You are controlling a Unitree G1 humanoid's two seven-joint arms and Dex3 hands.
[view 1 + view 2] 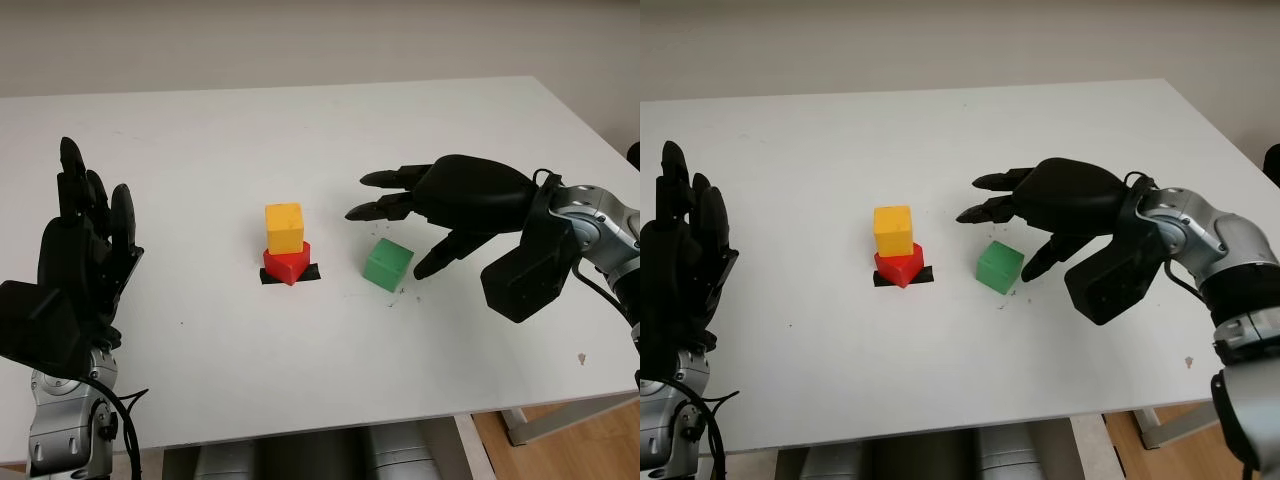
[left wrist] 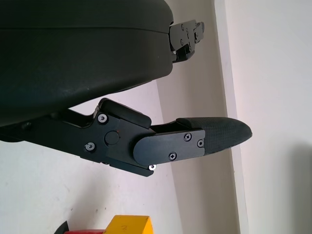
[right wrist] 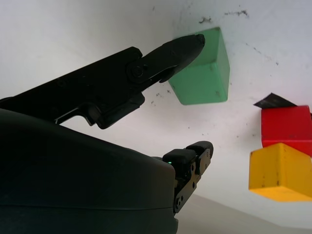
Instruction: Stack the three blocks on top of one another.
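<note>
A yellow block (image 1: 284, 227) sits on a red block (image 1: 286, 265), which stands on a patch of black tape (image 1: 290, 274) near the table's middle. A green block (image 1: 387, 264) lies alone on the table just right of them. My right hand (image 1: 400, 225) hovers over the green block, open, with two fingers (image 1: 385, 194) behind it and the thumb (image 1: 440, 253) at its right side; in the right wrist view the thumb tip covers part of the green block (image 3: 204, 73). My left hand (image 1: 80, 260) is raised at the table's left side, open and holding nothing.
The white table (image 1: 300, 130) extends far behind the blocks to a pale wall. Its right edge lies close behind my right forearm (image 1: 590, 225), and its front edge runs along the bottom.
</note>
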